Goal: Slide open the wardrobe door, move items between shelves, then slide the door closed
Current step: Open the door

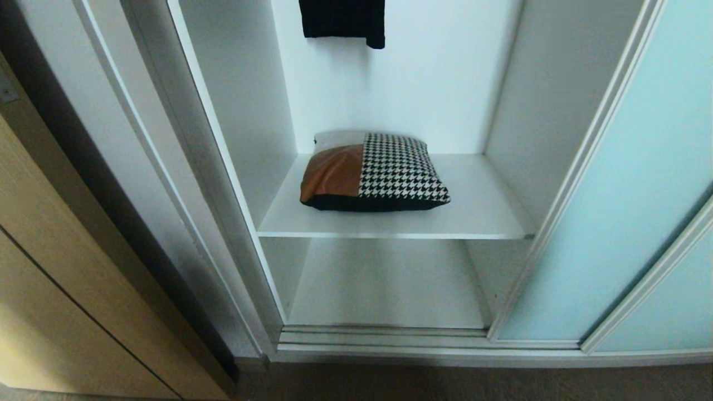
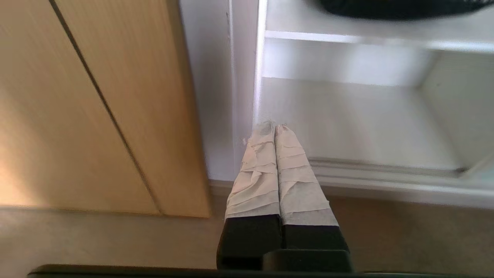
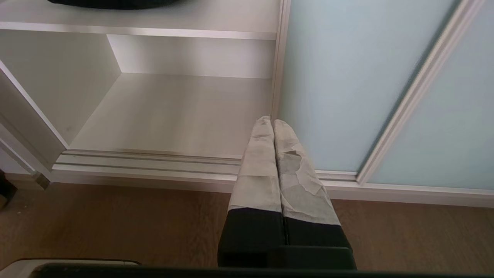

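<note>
door: frosted aqua glass sliding wardrobe door [image 1: 624, 184] slid right
cushion: tan-and-houndstooth rectangular cushion [image 1: 374, 171] on white upper shelf [image 1: 479, 214]
pincers: left pincer [image 2: 274, 126], right pincer [image 3: 272, 121] clenched, empty

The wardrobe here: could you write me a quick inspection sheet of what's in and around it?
Surface: upper shelf white, carrying the cushion; bottom shelf bare.
Job's things: cushion, tan and houndstooth, lying flat on the upper shelf; sliding wardrobe door pushed aside to the right, leaving the compartment open.
Clutter: black garment hanging above the cushion.
Grippers: left gripper shut, empty, low in front of the wardrobe's left edge; right gripper shut, empty, low by the glass door's edge.
Cables: nothing seen.
Surroundings: light wooden door left of the wardrobe; brown floor in front.
</note>
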### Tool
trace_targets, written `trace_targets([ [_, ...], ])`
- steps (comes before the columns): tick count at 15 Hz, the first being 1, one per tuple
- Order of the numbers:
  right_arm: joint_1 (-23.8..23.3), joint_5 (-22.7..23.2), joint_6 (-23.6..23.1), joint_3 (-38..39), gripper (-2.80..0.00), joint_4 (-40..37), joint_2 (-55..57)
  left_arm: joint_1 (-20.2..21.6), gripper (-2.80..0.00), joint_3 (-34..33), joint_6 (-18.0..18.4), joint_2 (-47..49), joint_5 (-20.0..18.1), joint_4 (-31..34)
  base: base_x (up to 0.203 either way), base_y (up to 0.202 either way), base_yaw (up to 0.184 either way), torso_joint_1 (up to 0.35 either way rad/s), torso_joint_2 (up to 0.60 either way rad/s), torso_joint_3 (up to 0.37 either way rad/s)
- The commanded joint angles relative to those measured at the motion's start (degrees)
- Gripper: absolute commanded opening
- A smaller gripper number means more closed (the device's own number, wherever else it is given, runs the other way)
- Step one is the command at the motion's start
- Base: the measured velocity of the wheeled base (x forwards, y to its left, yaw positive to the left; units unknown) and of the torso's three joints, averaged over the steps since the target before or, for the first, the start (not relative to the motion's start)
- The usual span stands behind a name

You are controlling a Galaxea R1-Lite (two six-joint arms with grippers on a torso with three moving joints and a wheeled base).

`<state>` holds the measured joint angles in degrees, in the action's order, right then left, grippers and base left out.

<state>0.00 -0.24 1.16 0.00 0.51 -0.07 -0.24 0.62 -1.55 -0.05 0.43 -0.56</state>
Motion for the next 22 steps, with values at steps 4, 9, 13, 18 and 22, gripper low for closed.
trace_targets([
  [4, 0.0, -0.02, -0.02, 0.0, -2.8, 0.02, -0.01, -0.02, -2.8, 0.01, 10.54, 0.05, -3.27, 3.23, 0.0, 0.0, 0.0, 0.0, 0.0, 0.0],
  [9, 0.0, -0.02, -0.02, 0.0, -2.8, 0.02, -0.01, -0.02, -2.8, -0.62, 7.33, 0.05, -2.8, 1.0, 0.0, 0.0, 0.0, 0.0, 0.0, 0.0],
  [13, 0.0, -0.02, -0.02, 0.0, -2.8, 0.02, -0.01, -0.02, -2.8, -0.62, 7.26, 0.05, -2.75, 1.0, 0.0, 0.0, 0.0, 0.0, 0.0, 0.0],
  [18, 0.0, -0.02, -0.02, 0.0, -2.8, 0.02, -0.01, -0.02, -2.8, -0.62, 7.26, 0.05, -2.71, 1.0, 0.0, 0.0, 0.0, 0.0, 0.0, 0.0],
  [22, 0.0, -0.02, -0.02, 0.0, -2.8, 0.02, -0.01, -0.02, -2.8, -0.62, 7.26, 0.05, -2.8, 1.0, 0.0, 0.0, 0.0, 0.0, 0.0, 0.0],
])
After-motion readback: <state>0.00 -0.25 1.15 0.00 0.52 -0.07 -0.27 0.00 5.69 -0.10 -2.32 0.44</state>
